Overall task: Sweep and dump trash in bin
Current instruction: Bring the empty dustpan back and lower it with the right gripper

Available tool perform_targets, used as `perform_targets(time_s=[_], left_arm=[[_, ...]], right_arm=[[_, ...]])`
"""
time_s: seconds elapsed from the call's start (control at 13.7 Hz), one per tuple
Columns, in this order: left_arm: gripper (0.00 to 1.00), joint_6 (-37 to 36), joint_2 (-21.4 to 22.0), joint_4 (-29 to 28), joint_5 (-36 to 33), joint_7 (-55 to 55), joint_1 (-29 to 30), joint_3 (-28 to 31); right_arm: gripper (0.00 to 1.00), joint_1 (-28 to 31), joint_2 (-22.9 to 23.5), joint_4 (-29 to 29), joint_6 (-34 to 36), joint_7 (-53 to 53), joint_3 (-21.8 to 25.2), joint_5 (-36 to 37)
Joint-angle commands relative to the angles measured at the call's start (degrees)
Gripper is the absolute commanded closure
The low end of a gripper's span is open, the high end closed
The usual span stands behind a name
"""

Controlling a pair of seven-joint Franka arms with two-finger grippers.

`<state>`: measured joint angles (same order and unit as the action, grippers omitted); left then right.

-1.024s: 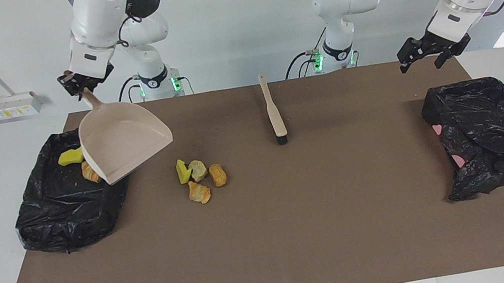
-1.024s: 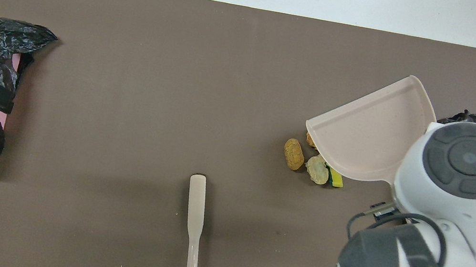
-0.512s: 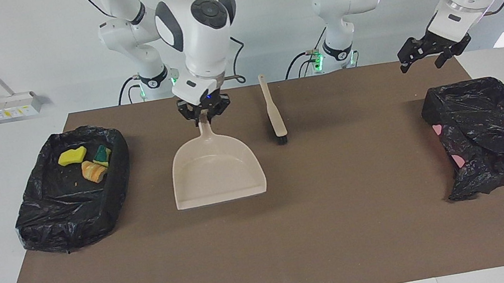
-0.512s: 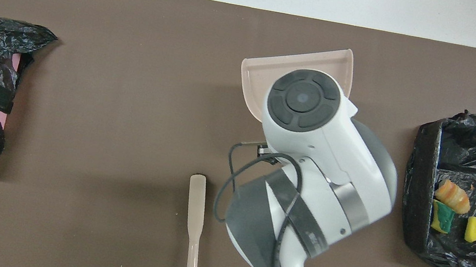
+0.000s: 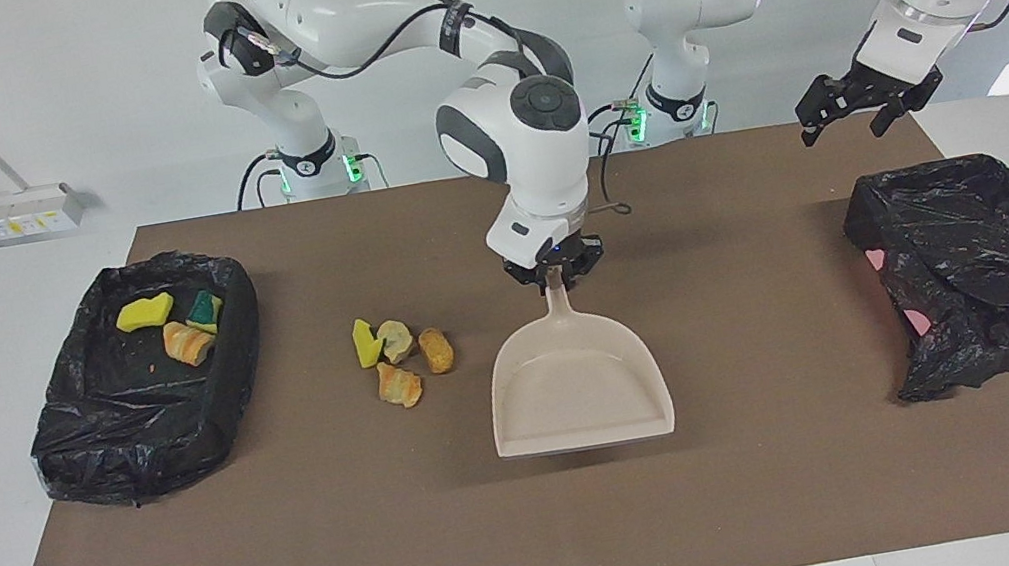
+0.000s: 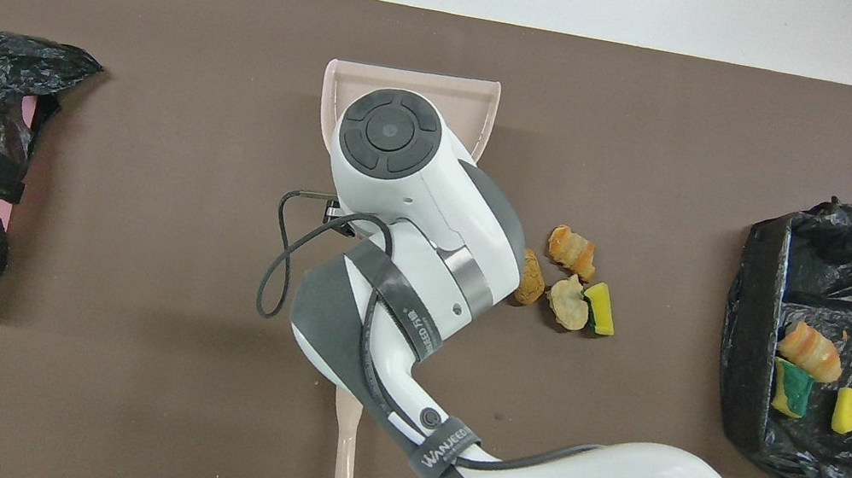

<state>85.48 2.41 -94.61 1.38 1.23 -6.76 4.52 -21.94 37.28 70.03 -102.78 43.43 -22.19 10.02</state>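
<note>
Light: bright, even, from above
Shadows: soft, short, under the dustpan (image 5: 579, 391) and beside the bags
Glare: window glow at the left arm's end
Focus: sharp throughout

From overhead the right arm covers most of the dustpan (image 6: 413, 81), the brush's bristle end, and part of one brown scrap (image 6: 530, 278). The right claw (image 5: 556, 277) itself is hidden there.

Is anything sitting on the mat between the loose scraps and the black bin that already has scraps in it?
Nothing visible. The four loose yellow-green and golden-brown scraps lie on bare brown mat, and the black bag-lined bin sits toward the right arm's end, with only open mat between them.
</note>
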Motion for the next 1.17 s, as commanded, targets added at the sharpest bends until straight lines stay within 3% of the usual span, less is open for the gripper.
perform_targets(time_s=[0.0, 0.15, 0.51, 0.66, 0.73, 0.95, 1.02, 1.1], left_arm=[[0.00, -1.11, -0.12, 1.18, -0.77, 0.70, 0.69, -0.39], [0.00, -1.11, -0.12, 1.09, -0.77, 0.79, 0.69, -0.39], [0.00, -1.11, -0.21, 1.27, -0.77, 0.53, 0.52, -0.48], [0.00, -0.58, -0.21, 1.36, -0.77, 0.44, 0.34, -0.48], [0.00, 0.47, -0.21, 1.27, -0.77, 0.53, 0.34, -0.48], [0.00, 1.09, -0.30, 1.27, -0.59, 0.53, -0.01, -0.57], [0.00, 1.01, -0.30, 1.27, -0.50, 0.53, -0.10, -0.57], [0.00, 1.09, -0.39, 1.36, -0.50, 0.53, -0.10, -0.57]], right_arm=[[1.00, -1.08, 4.37, -2.98, -0.49, 1.22, -0.13, -1.32], [1.00, -1.70, 6.22, -2.97, -2.42, 1.66, 0.04, -1.31], [0.97, -0.65, 5.96, -1.04, -5.66, 1.93, 0.05, -2.01], [0.79, -0.12, 5.44, 0.71, -7.17, 1.49, 0.13, -4.82], [0.76, 0.66, 5.26, 1.33, -7.17, 1.40, 0.05, -4.83], [0.55, 0.76, 4.03, 3.27, -6.30, 1.31, 0.05, -4.83], [0.43, 0.84, 3.16, 3.35, -5.77, 1.05, 0.05, -4.83], [0.15, 1.37, 1.76, 3.62, -4.38, -0.43, -0.13, -4.92]])
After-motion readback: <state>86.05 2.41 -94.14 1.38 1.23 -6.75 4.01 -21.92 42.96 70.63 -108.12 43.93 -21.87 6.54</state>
